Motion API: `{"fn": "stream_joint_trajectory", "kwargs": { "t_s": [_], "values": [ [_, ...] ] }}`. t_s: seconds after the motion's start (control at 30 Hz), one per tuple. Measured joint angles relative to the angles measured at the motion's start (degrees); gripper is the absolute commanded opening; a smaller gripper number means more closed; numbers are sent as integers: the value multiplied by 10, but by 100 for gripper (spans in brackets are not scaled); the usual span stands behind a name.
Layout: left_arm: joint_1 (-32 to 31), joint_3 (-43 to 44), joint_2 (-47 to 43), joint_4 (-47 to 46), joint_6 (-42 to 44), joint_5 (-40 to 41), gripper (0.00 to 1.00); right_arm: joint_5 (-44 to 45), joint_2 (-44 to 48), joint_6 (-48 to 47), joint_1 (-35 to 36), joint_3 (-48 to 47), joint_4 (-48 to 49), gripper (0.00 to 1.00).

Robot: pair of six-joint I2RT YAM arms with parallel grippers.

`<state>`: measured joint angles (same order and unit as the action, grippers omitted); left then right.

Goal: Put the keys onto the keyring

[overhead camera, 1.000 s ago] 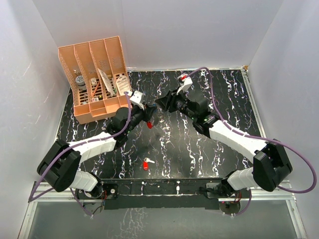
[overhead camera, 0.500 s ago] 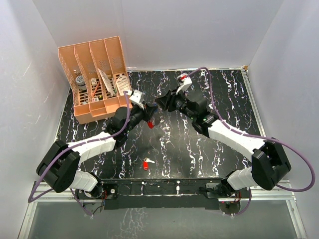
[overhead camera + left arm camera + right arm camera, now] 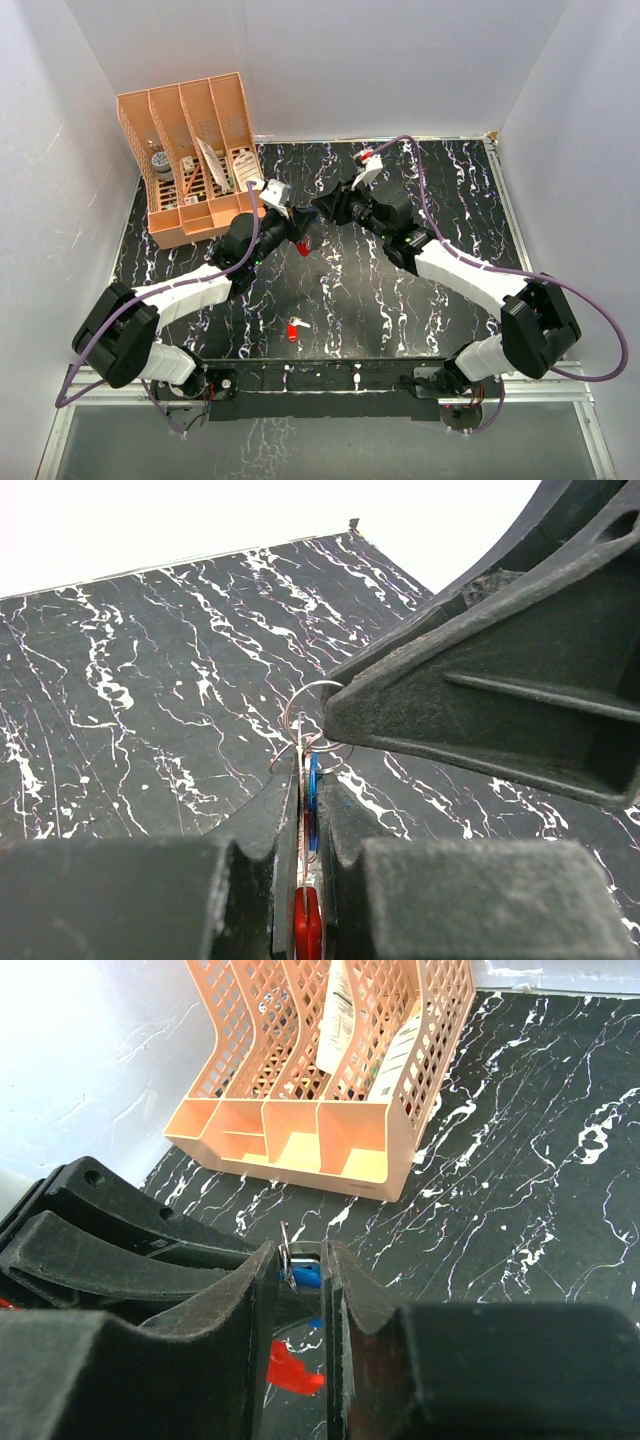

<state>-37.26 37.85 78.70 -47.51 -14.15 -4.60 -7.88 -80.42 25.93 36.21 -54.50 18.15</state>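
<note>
My left gripper and right gripper meet tip to tip above the middle of the table. The left gripper is shut on the keyring, whose red strip shows between its fingers and hangs below them. The blue key and thin wire loops stick out of its jaws. In the right wrist view the right gripper has its jaws close together around the blue key head, with the red strip below. The red key lies alone on the table near the front.
A peach mesh file organizer with papers stands at the back left; it also shows in the right wrist view. White walls close in the black marbled table on three sides.
The right gripper has edged slightly toward the left gripper. The keyring, the blue key and the red key on the table stay where they were.
</note>
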Motion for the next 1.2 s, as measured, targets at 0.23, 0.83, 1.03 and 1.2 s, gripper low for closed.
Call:
{"fn": "stream_joint_trajectory", "kwargs": {
  "t_s": [0.23,0.83,1.03,1.2],
  "values": [
    [0,0,-1,2,0,-6,0,0,-3,2,0,0,1,5],
    [-3,22,0,26,67,-10,0,-5,-7,-101,3,-131,-217,0],
    [-4,32,10,16,93,-16,0,5,-26,-146,3,-201,-312,0],
    [-6,31,26,15,102,-30,0,14,-31,-166,3,-209,-349,0]
  ]
}}
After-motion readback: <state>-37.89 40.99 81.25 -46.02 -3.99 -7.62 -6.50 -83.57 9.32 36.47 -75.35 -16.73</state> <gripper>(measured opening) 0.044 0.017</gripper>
